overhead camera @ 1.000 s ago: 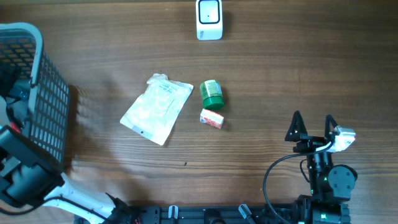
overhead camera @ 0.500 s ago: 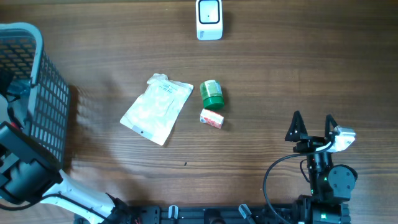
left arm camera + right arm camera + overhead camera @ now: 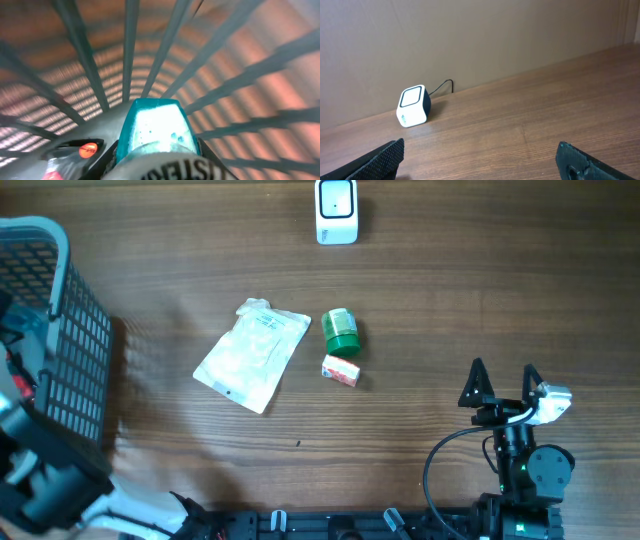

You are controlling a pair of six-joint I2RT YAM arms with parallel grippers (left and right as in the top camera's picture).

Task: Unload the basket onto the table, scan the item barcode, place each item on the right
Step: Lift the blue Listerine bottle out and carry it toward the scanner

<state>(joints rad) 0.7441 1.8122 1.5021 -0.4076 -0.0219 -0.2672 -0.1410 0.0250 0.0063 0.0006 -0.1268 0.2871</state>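
ok so the left arm's bulk has just slid down toward the near-left corner of the tabletop, and its business end is buried in the wire basket [image 3: 85, 330] sitting at the left edge. From the wrist view the left gripper [image 3: 154, 156] looks clamped onto a bottle with a teal cap [image 3: 152, 122]. The cap fills the space between the dark fingers [image 3: 107, 150] with no gap I can see, and basket bars are all around it. The label is cut off, so I can't read the whole thing. Looks like a fresh grab to me, so I'd guess this bottle gets scanned next.

The scanner [image 3: 336, 210] is way over at the middle of the far edge, well apart from the basket, so there's a lift-out and a long carry to do. The bars could snag the bottle on the way up.

The right gripper [image 3: 503, 370] hasn't budged: it sits wide open with nothing in it, near the near-right corner. A white pouch [image 3: 252, 355], a green jar [image 3: 340, 330] and a little red packet [image 3: 340, 370] sit mid-table, untouched.
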